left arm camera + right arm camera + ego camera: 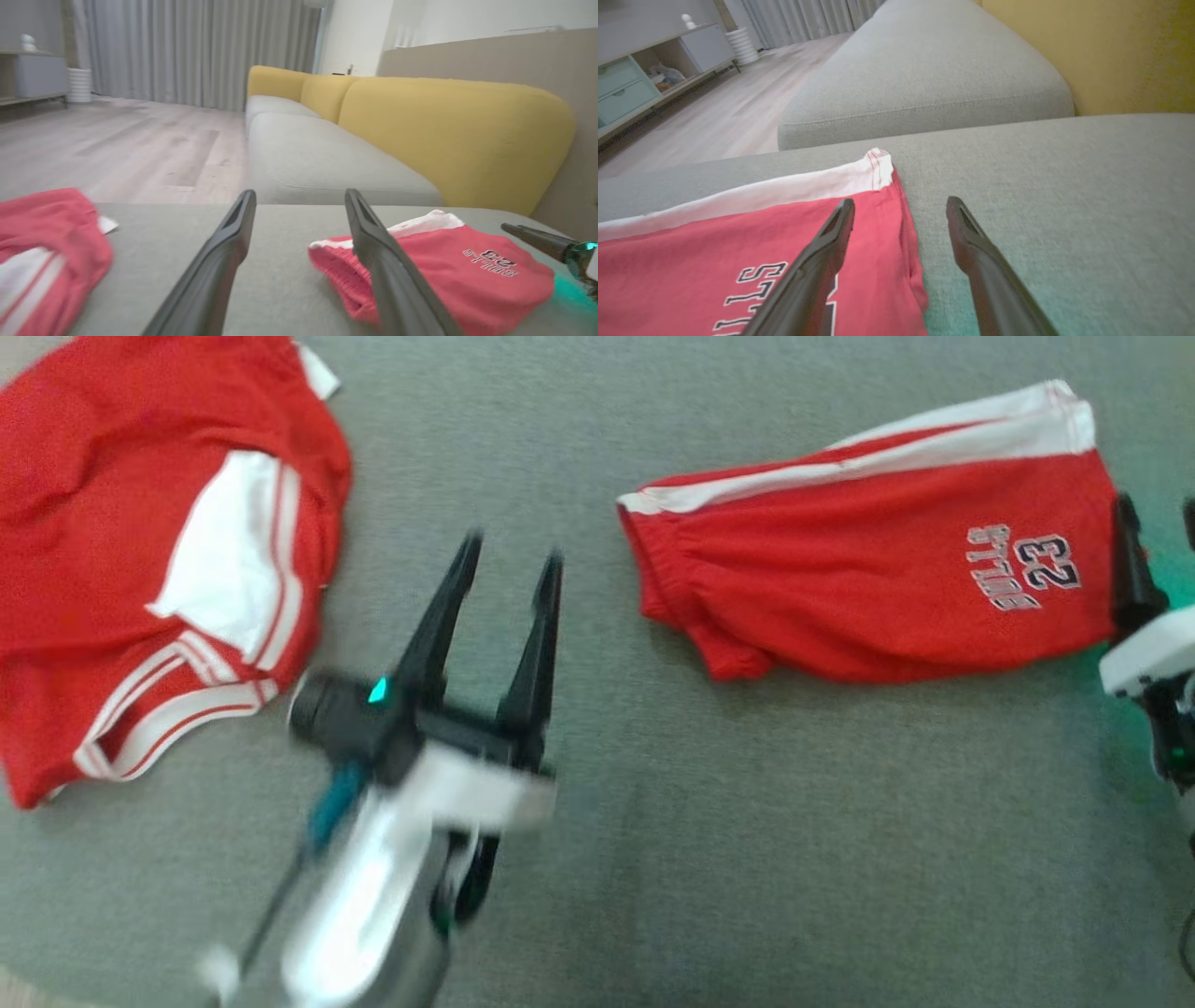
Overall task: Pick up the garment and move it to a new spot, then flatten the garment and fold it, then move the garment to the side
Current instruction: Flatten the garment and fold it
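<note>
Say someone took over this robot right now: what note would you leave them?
Left gripper: open, empty, over the grey cushion between the two garments.
Right gripper: open, empty, at the edge of the folded shorts.
Things: the shorts lie flat at the robot's right; a crumpled red garment lies bunched at its left.
Done: the shorts look folded.
Left: perhaps moving them aside; the crumpled garment is not folded.
</note>
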Motion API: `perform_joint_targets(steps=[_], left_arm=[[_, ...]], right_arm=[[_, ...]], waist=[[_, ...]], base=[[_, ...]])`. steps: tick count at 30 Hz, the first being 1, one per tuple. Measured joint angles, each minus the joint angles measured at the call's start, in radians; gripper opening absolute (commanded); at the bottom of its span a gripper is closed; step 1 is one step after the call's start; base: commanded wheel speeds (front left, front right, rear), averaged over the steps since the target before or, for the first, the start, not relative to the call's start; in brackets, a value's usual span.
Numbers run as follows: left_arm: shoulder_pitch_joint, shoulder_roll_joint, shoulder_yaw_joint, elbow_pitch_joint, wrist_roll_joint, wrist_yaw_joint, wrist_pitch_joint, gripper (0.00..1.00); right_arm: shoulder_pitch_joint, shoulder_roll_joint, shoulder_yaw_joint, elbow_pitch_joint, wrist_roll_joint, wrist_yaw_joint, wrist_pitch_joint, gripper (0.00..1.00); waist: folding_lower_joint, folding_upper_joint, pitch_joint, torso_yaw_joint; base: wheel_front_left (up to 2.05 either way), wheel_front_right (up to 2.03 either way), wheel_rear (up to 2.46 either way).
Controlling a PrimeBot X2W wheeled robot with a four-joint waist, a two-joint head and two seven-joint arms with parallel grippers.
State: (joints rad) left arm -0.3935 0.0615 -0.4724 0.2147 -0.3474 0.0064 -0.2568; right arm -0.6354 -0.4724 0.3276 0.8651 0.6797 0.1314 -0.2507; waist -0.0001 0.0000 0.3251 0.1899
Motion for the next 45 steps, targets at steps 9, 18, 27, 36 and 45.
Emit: perform_joint_targets(steps=[9, 18, 27, 36, 45], left_arm=[[0.228, -0.011, 0.044, -0.259, 0.199, 0.123, 0.0, 1.0], [0.299, -0.01, -0.012, -0.295, 0.174, 0.161, 0.0, 1.0], [0.298, -0.01, -0.003, -0.298, 0.189, 0.168, 0.0, 1.0], [0.292, -0.01, -0.003, -0.296, 0.18, 0.137, 0.0, 1.0], [0.287, -0.01, -0.002, -0.262, 0.18, 0.115, 0.0, 1.0]], right_arm=[[0.011, -0.009, -0.065, 0.203, 0.065, 0.0, 0.04, 0.95], [0.01, -0.011, -0.068, 0.23, 0.121, 0.0, 0.081, 0.0], [0.045, -0.093, -0.053, 0.171, 0.165, 0.0, 0.065, 0.0], [0.119, -0.174, -0.075, 0.114, 0.174, 0.0, 0.053, 0.0], [0.117, -0.144, -0.047, -0.086, 0.102, 0.0, 0.021, 0.0]], waist=[[0.0, 0.0, -0.042, 0.109], [0.0001, 0.0, -0.055, 0.158], [0.0001, 0.0, -0.067, 0.076], [0.0002, 0.0, -0.067, -0.031], [0.0002, 0.0, -0.104, -0.066]], base=[[0.0, 0.0, 0.0], [0.0, 0.0, 0.0], [0.0, 0.0, 0.0], [0.0, 0.0, 0.0], [0.0, 0.0, 0.0]])
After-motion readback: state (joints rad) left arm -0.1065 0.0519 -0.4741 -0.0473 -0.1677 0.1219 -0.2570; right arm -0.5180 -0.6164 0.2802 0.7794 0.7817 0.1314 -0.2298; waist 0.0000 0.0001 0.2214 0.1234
